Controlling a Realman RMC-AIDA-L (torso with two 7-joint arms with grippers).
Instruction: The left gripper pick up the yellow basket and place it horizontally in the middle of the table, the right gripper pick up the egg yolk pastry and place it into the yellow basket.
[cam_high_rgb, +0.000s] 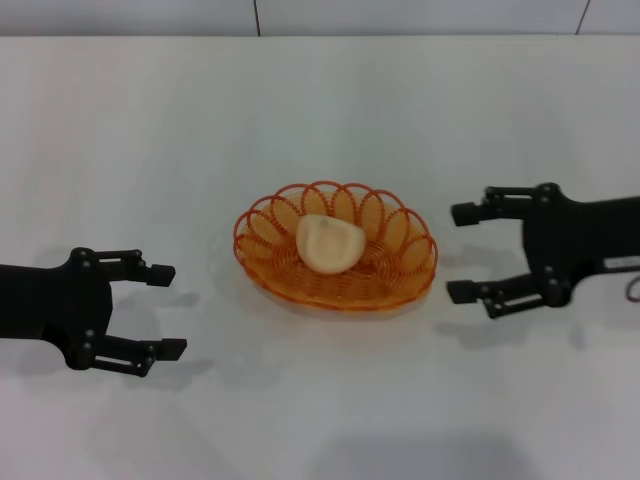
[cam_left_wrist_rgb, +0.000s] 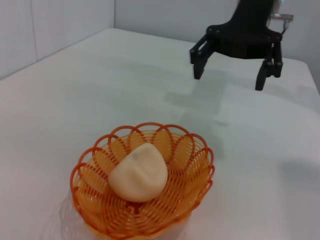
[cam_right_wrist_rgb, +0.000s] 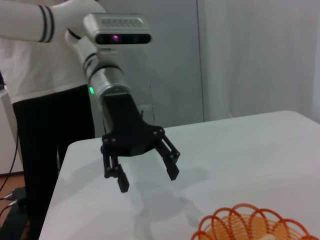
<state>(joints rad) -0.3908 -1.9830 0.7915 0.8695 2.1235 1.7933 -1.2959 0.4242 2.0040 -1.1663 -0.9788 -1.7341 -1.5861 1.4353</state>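
The yellow basket (cam_high_rgb: 336, 247) lies flat in the middle of the white table (cam_high_rgb: 320, 110). The egg yolk pastry (cam_high_rgb: 328, 242) rests inside it, toward its left half. My left gripper (cam_high_rgb: 168, 310) is open and empty, left of the basket and a little nearer the front edge, apart from it. My right gripper (cam_high_rgb: 460, 252) is open and empty, just right of the basket, not touching it. The left wrist view shows the basket (cam_left_wrist_rgb: 142, 187) with the pastry (cam_left_wrist_rgb: 139, 173) in it and the right gripper (cam_left_wrist_rgb: 231, 72) beyond. The right wrist view shows the basket rim (cam_right_wrist_rgb: 252, 227) and the left gripper (cam_right_wrist_rgb: 147, 177).
A grey wall (cam_high_rgb: 320, 15) runs behind the table's far edge. In the right wrist view a person in a white top and dark trousers (cam_right_wrist_rgb: 42, 75) stands past the table's end, behind the left arm.
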